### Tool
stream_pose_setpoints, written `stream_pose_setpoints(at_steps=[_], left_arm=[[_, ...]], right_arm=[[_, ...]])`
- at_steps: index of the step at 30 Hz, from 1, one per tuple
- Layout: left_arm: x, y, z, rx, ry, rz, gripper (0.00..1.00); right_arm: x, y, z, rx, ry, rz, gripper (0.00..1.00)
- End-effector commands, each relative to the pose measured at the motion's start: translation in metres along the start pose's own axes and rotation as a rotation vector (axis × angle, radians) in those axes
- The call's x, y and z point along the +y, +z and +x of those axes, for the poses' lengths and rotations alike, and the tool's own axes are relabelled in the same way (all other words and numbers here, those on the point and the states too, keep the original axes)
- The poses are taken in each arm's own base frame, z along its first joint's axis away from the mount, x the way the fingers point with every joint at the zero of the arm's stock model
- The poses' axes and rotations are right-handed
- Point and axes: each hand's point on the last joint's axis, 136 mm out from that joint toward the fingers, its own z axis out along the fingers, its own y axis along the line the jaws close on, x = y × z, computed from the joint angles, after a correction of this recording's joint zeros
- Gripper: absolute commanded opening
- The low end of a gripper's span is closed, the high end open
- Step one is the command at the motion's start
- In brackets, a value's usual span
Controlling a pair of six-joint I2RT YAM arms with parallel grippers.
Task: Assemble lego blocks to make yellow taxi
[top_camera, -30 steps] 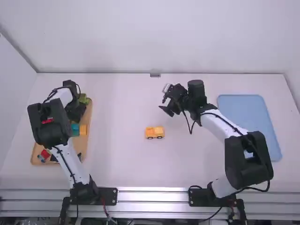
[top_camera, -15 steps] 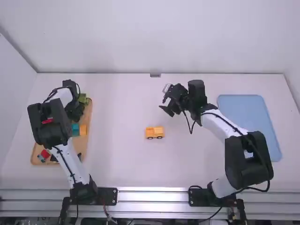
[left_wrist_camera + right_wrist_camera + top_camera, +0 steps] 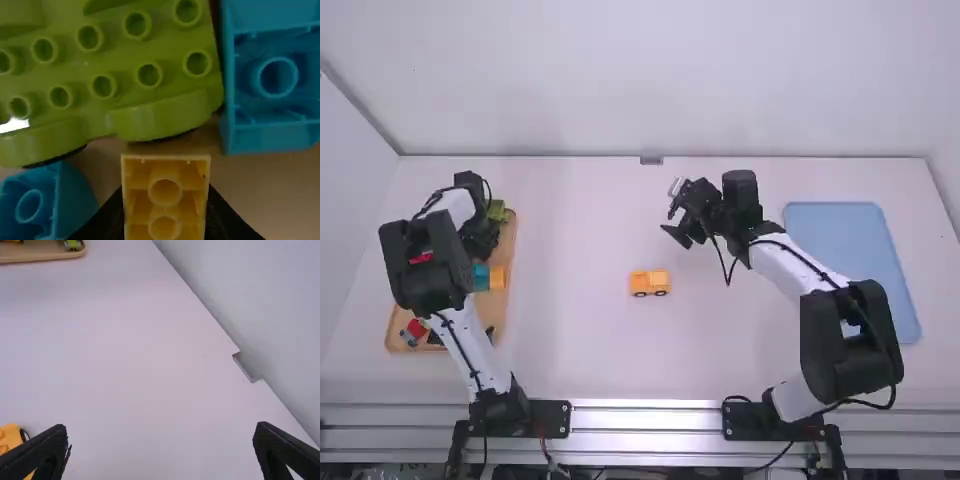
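Observation:
In the high view, my left gripper (image 3: 480,238) is low over the wooden tray's far part, beside a green piece (image 3: 497,210). In the left wrist view, my left gripper (image 3: 165,220) is shut on a yellow block (image 3: 166,194), whose hollow underside faces the camera. A green studded base (image 3: 120,82) lies close by it. The yellow vehicle piece (image 3: 650,283) with dark wheels stands at mid-table. My right gripper (image 3: 675,216) is beyond it and slightly right, open above the table. In the right wrist view, nothing is between the fingers of my right gripper (image 3: 161,432).
Blue blocks (image 3: 272,80) lie near the held block. The wooden tray (image 3: 510,300) also holds a teal block (image 3: 480,277), a yellow-orange block (image 3: 498,277) and a red block (image 3: 417,328). A blue tray (image 3: 855,250) is at the table's right.
Over the wooden tray, my left gripper's dark outline has become slightly narrower. The right arm and the yellow vehicle piece are practically where they were.

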Motion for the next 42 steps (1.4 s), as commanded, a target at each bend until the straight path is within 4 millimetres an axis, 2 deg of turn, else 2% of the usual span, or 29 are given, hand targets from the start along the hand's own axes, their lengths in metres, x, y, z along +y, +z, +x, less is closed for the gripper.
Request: stream_pose_setpoints(at_steps=[1,8,10,12,15,18,21,26,28,29,30,32,33,35,39,40,42], left_arm=[[-0.005,-0.016,-0.015,-0.041,-0.012,0.0,0.18],[-0.008,-0.079,-0.036,-0.105,0.045,0.046,0.17],[-0.012,-0.101,-0.036,-0.1,0.089,0.104,0.17],[-0.014,-0.115,-0.034,-0.097,0.122,0.15,0.16],[-0.008,-0.136,-0.036,-0.13,0.154,0.19,0.13],[-0.006,-0.152,-0.028,-0.162,0.207,0.243,0.13],[-0.013,-0.167,-0.01,-0.178,0.31,0.357,0.13],[-0.038,-0.202,0.045,-0.182,0.602,0.713,0.15],[-0.047,-0.223,0.084,-0.18,0.802,0.942,0.15],[-0.048,-0.226,0.09,-0.179,0.831,0.975,0.15],[-0.048,-0.239,0.116,-0.172,0.947,1.114,0.16],[-0.044,-0.258,0.155,-0.159,1.111,1.33,0.18],[-0.043,-0.262,0.163,-0.155,1.143,1.379,0.19],[-0.035,-0.278,0.196,-0.137,1.254,1.578,0.2],[-0.031,-0.285,0.227,-0.133,1.317,1.719,0.19],[-0.031,-0.285,0.229,-0.133,1.319,1.722,0.19],[-0.03,-0.287,0.246,-0.131,1.384,1.771,0.19]], right_arm=[[0.0,0.001,-0.004,-0.006,-0.002,-0.003,0.99],[0.0,0.002,-0.005,-0.009,-0.005,-0.002,0.98],[0.0,0.002,-0.005,-0.01,-0.006,-0.001,0.98],[-0.002,0.001,-0.005,-0.012,-0.004,0.002,0.99],[-0.003,0.001,-0.012,-0.04,0.036,0.003,0.98],[-0.001,0.0,-0.025,-0.102,0.081,-0.022,0.99],[0.004,-0.003,-0.043,-0.186,0.092,-0.072,0.99],[0.0,-0.006,-0.064,-0.27,0.121,-0.076,0.99],[-0.001,-0.009,-0.076,-0.313,0.149,-0.081,0.99],[-0.001,-0.01,-0.078,-0.323,0.153,-0.087,0.98],[0.001,-0.013,-0.086,-0.358,0.167,-0.114,0.99],[0.011,-0.021,-0.102,-0.43,0.174,-0.199,0.99],[0.014,-0.023,-0.105,-0.446,0.173,-0.22,0.99],[0.025,-0.025,-0.118,-0.505,0.165,-0.309,0.99],[0.036,-0.021,-0.128,-0.54,0.196,-0.491,0.99],[0.037,-0.021,-0.128,-0.541,0.2,-0.512,0.98],[0.044,-0.022,-0.132,-0.548,0.21,-0.65,0.98]])
